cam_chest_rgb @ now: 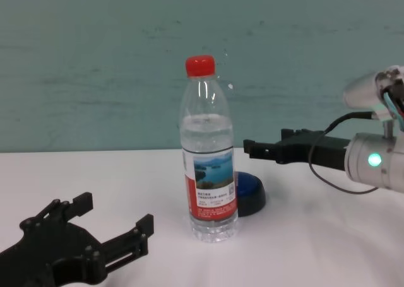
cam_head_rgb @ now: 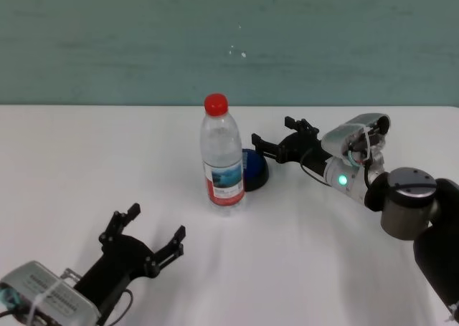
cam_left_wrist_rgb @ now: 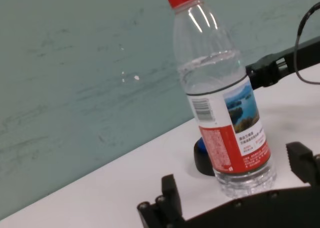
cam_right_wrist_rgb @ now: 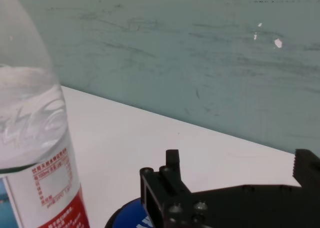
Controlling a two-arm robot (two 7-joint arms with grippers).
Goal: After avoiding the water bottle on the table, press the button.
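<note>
The water bottle, clear with a red cap, stands upright mid-table. The blue button on its black base sits just behind and to the right of it, partly hidden. My right gripper is open and empty, hovering above the button's right side, clear of the bottle. In the chest view the right gripper is above the button, beside the bottle. The right wrist view shows the button's blue edge under its fingers. My left gripper is open and empty at the near left.
A teal wall rises behind the table's far edge. White tabletop stretches left of the bottle and in front of it. The left wrist view shows the bottle close ahead with the button behind its base.
</note>
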